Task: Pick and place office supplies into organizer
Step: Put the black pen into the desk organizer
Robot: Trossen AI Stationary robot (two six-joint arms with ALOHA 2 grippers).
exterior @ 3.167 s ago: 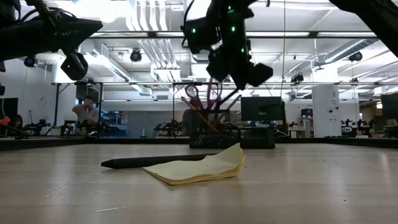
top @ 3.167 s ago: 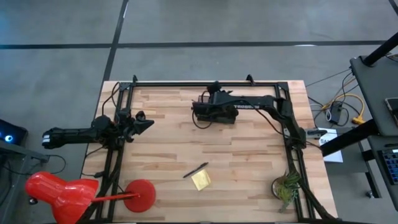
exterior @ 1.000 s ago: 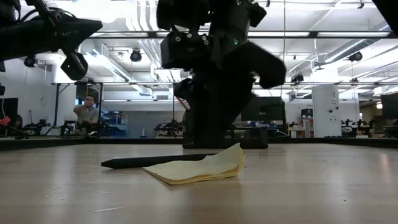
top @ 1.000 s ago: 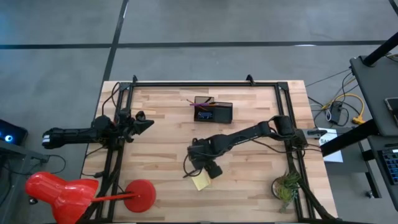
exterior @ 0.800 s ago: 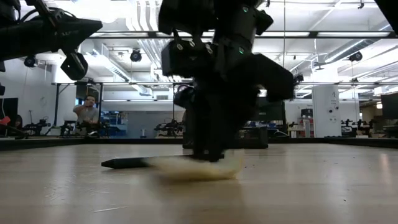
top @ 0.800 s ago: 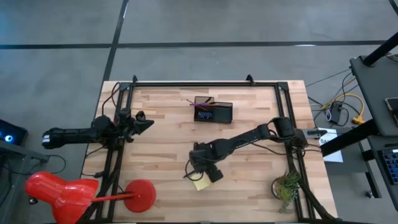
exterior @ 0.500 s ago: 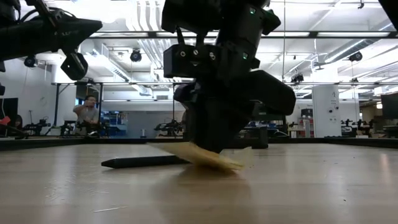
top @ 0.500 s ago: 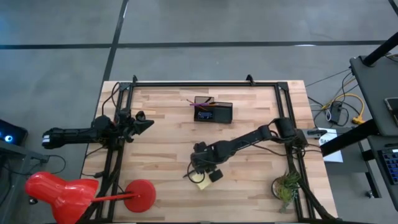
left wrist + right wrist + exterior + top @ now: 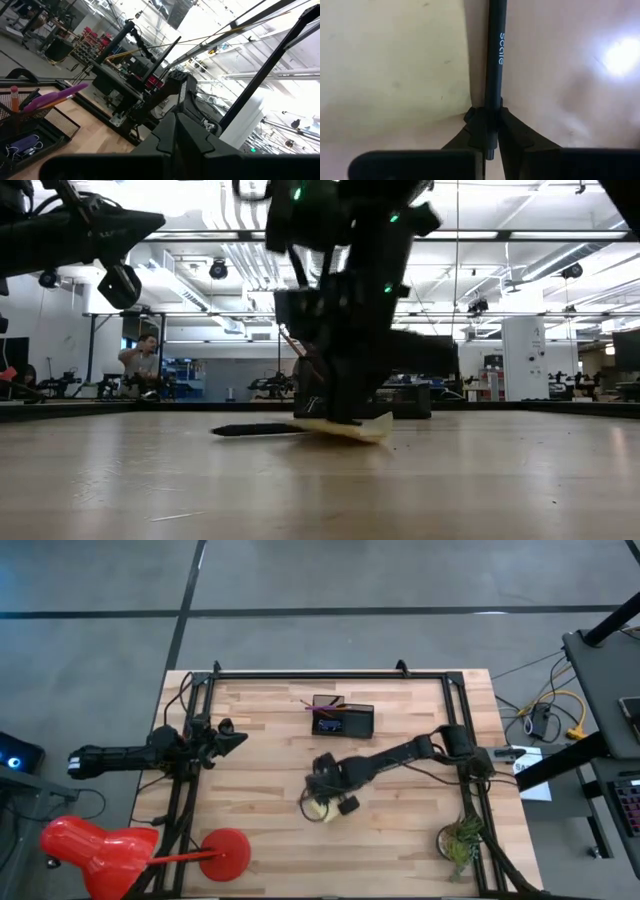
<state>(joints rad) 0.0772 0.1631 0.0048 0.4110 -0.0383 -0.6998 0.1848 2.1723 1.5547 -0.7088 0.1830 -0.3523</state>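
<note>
**Pen clamped by the right gripper, pad shifted with it**

Pen [image 9: 494,65], black with pale lettering on its barrel, sits pinched between the right gripper's [image 9: 487,131] two fingers, which are clenched tight on it. Half a second ago the fingers stood wider as the gripper came down over the pen and the yellow pad; now they have closed.

From above, the right gripper [image 9: 325,795] is near the table's middle, in front of the organizer [image 9: 343,719] and well apart from it. A second ago it was slightly nearer the front edge. The pad [image 9: 319,808] shows as a small yellow patch at the gripper's tip, farther from the front edge than three seconds ago, when it lay just beside the pen.

At table height the pen [image 9: 255,428] lies nearly level, its free end pointing left, and sits more to the right than before. The pad [image 9: 355,427] lies on the wood directly under the gripper [image 9: 340,415], flatter than half a second ago, when one side was lifted.

The left gripper [image 9: 228,739] waits at the table's left side as before, jaws closed. Its wrist view catches the organizer [image 9: 47,120] with a purple handle [image 9: 52,96] sticking out.
</note>
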